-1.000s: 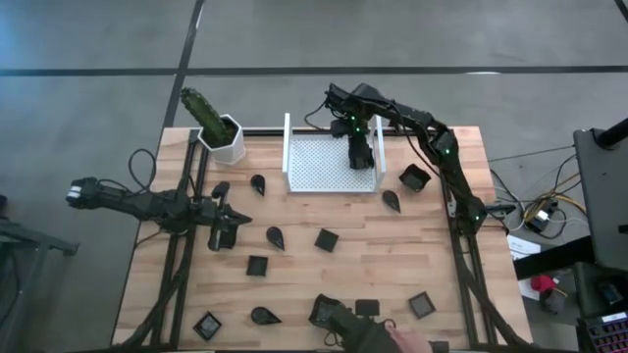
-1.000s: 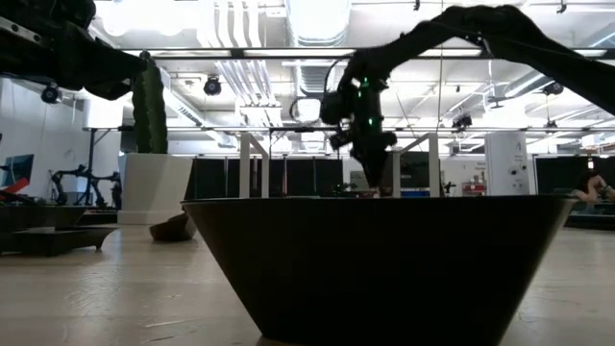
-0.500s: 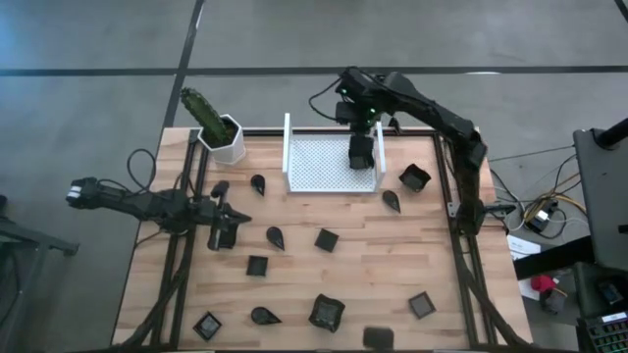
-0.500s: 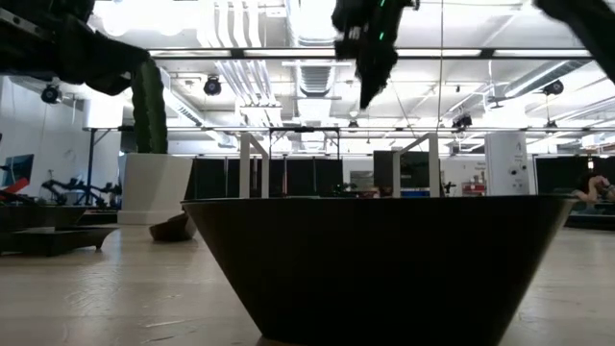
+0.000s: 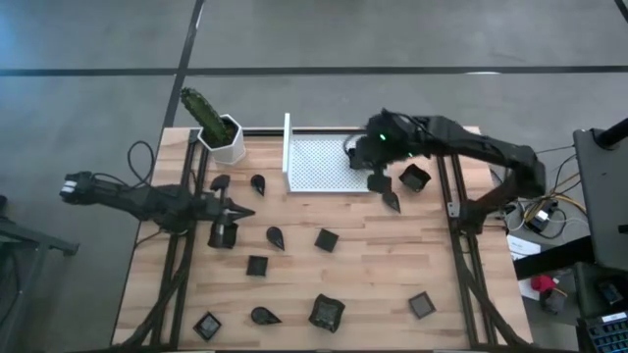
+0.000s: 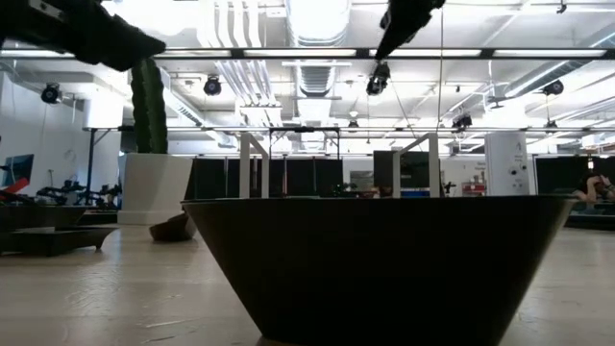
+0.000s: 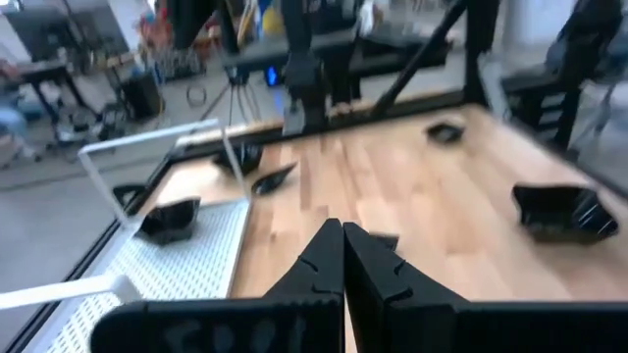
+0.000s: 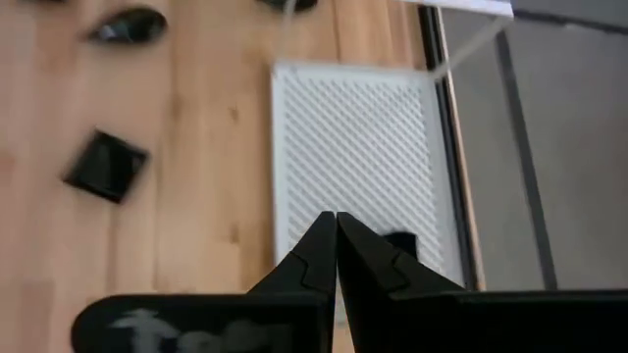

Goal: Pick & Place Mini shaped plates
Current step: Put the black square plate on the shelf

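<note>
Several tiny dark plates lie scattered flat on the wooden table: teardrop ones (image 5: 275,236) (image 5: 392,200) and square ones (image 5: 326,239) (image 5: 256,265). One square plate (image 8: 397,243) lies in the white perforated tray (image 5: 319,162); the left wrist view shows it too (image 7: 167,218). My right gripper (image 5: 376,179) (image 8: 334,224) hangs shut and empty above the tray's right near corner. My left gripper (image 5: 240,213) (image 7: 342,233) hovers shut and empty over the table's left part, pointing toward the right. A square plate (image 6: 384,269) fills the low view.
A white pot with a green cactus (image 5: 221,132) stands at the far left corner, beside the tray. More plates lie near the near edge (image 5: 326,312) (image 5: 422,305) (image 5: 207,325) and right of the tray (image 5: 414,177). Bare wood shows between the scattered plates.
My right gripper rose out of the tray, then swung toward the table's right and near side, now shut. A person's hand at the near edge withdrew out of view, leaving a plate there.
</note>
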Robot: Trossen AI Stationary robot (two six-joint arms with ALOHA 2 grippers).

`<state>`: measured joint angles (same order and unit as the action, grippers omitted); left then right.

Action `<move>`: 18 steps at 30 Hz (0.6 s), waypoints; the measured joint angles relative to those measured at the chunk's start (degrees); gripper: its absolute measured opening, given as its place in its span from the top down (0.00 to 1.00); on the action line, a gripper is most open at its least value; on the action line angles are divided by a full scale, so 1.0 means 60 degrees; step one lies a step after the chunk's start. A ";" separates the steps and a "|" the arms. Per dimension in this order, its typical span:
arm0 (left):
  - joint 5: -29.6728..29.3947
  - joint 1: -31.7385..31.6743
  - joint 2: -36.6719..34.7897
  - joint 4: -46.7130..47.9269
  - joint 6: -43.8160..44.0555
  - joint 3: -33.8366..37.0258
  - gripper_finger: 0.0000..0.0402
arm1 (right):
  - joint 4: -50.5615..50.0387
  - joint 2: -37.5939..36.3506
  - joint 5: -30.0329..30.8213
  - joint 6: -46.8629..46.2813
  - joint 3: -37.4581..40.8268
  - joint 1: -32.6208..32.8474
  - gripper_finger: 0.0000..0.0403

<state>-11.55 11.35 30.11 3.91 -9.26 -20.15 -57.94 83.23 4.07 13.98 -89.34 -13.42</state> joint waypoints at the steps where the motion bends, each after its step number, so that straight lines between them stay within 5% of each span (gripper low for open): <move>1: -0.0094 -0.0003 0.0321 0.0139 -0.0026 -0.0224 1.00 | 0.0290 -0.0274 0.0000 -0.0224 0.0390 0.0158 0.98; 18: -0.0270 0.0173 0.6023 0.1027 -0.0386 -0.3859 1.00 | 0.3241 -0.2826 0.0100 -0.1878 0.4541 0.2229 0.98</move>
<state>-13.17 12.39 66.25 10.07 -11.57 -43.31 -38.49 66.27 4.67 2.72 -62.10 -0.05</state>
